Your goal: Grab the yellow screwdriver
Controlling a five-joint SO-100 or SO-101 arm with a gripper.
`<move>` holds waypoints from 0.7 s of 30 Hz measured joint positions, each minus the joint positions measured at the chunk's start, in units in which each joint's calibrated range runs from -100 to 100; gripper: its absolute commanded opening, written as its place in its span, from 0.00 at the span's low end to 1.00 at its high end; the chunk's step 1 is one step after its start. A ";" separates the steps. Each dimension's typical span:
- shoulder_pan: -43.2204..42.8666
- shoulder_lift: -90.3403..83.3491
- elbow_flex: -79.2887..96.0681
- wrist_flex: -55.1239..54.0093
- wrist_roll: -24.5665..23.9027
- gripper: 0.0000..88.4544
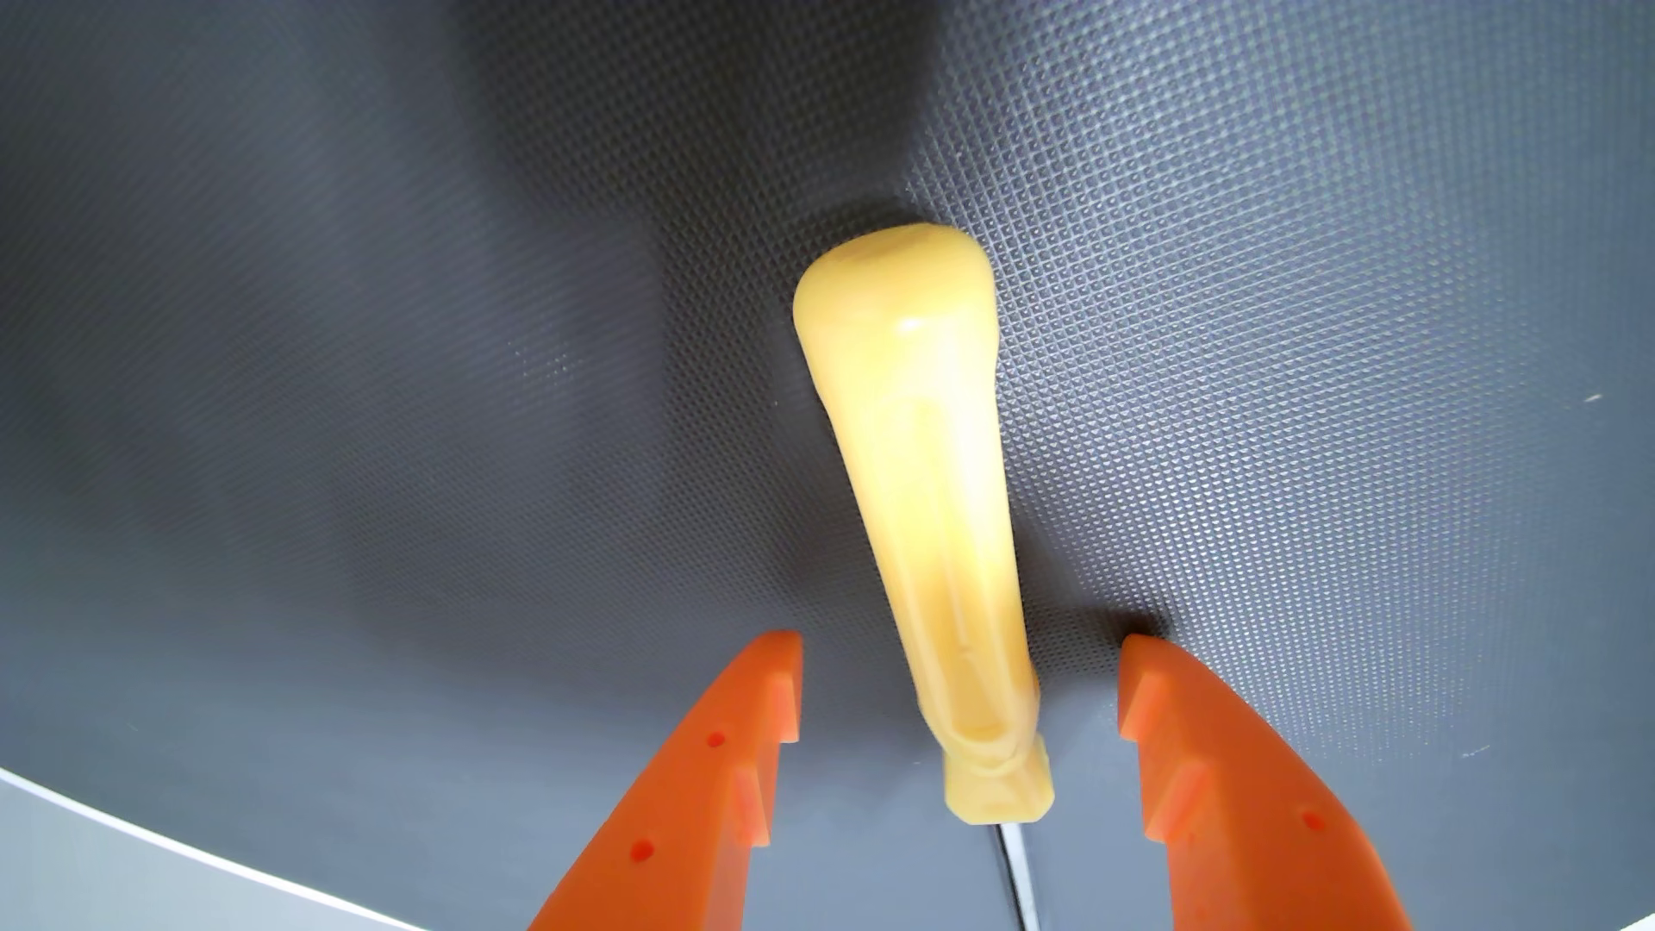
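Observation:
In the wrist view a yellow screwdriver (922,501) lies on a dark textured mat (1299,313), its thick handle end pointing away and its narrow collar toward me. A thin metal shaft (1021,873) runs from the collar down to the bottom edge. My gripper (963,649) is open: two orange fingers rise from the bottom edge, one on each side of the handle's narrow part, with a gap between each fingertip and the handle. The right fingertip (1155,667) casts a shadow on the mat close below it.
The mat's curved edge (179,846) shows at the lower left, with a pale table surface (81,882) beyond it. The mat around the screwdriver is bare on both sides.

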 measured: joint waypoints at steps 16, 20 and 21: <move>0.30 0.00 0.09 -0.17 5.34 0.23; 0.30 0.00 0.09 -0.61 5.34 0.23; 0.30 0.00 0.18 -1.31 5.44 0.23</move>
